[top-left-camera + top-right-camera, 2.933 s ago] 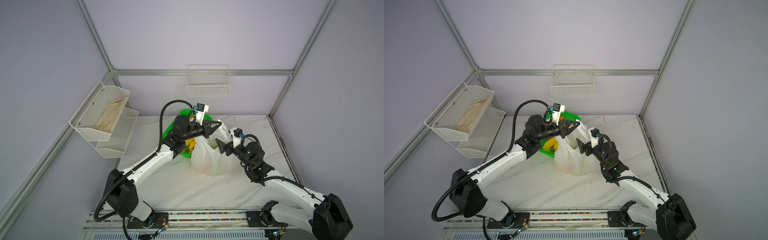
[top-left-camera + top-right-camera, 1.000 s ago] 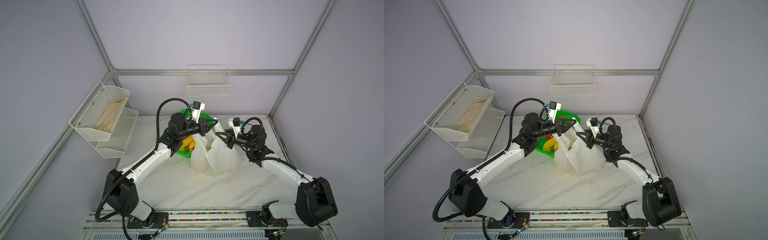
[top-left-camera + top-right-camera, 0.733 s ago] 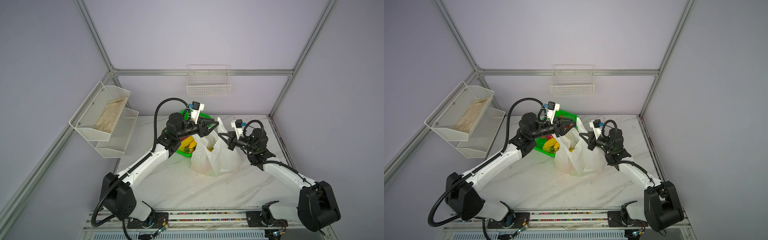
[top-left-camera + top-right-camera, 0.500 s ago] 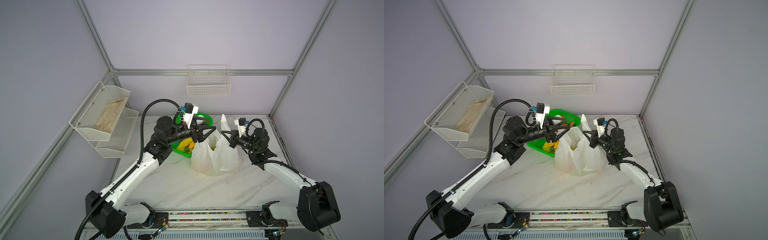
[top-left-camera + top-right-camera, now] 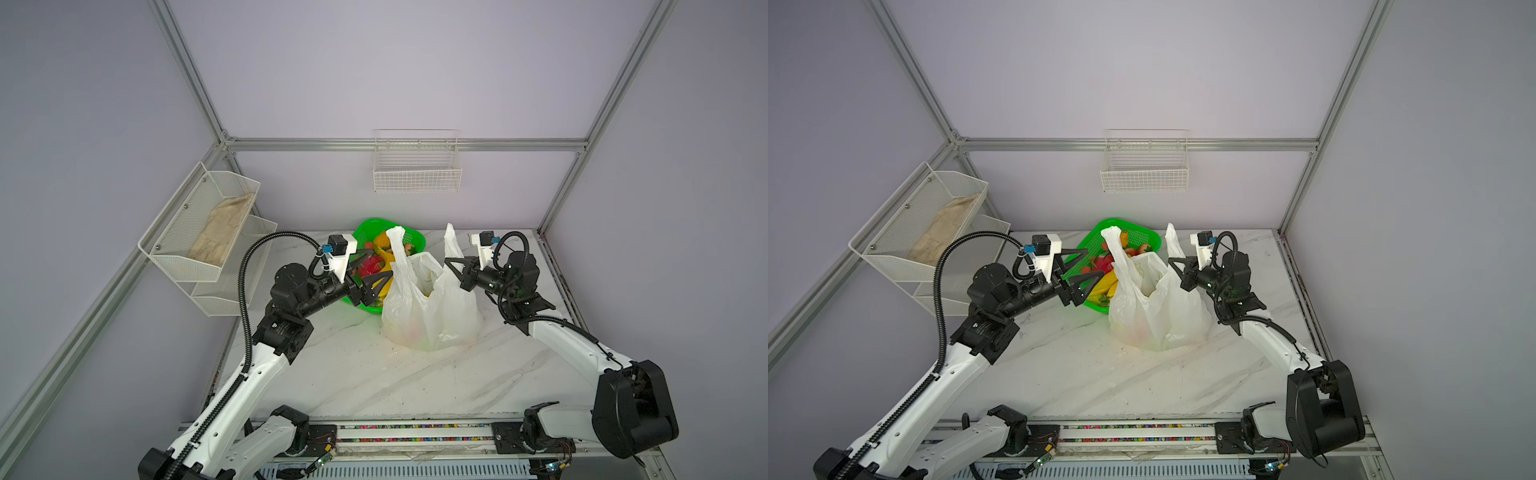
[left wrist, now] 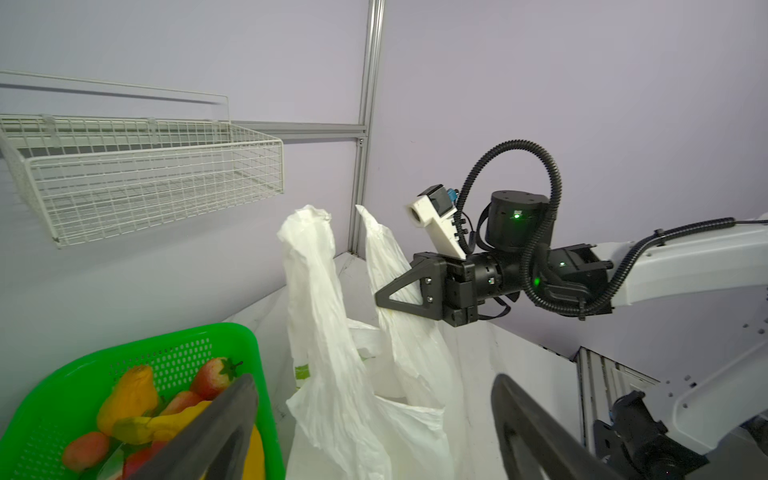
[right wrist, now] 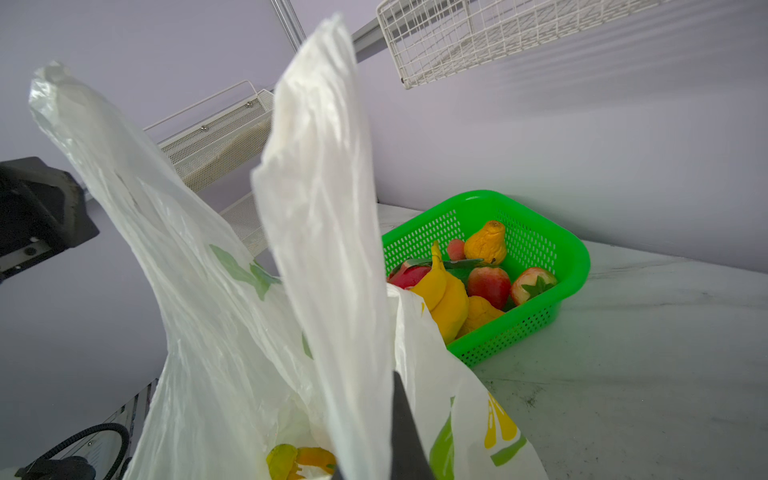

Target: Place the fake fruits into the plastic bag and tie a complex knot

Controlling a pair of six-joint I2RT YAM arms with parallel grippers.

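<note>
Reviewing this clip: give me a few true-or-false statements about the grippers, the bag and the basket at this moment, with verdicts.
1. The left gripper has its fingers open and holds nothing. True.
2. The right gripper is shut on one handle of the bag. True.
3. The bag's handles are tied in a knot. False: both stand up apart, untied.
4. The green basket is empty. False: fruit lies in it.
</note>
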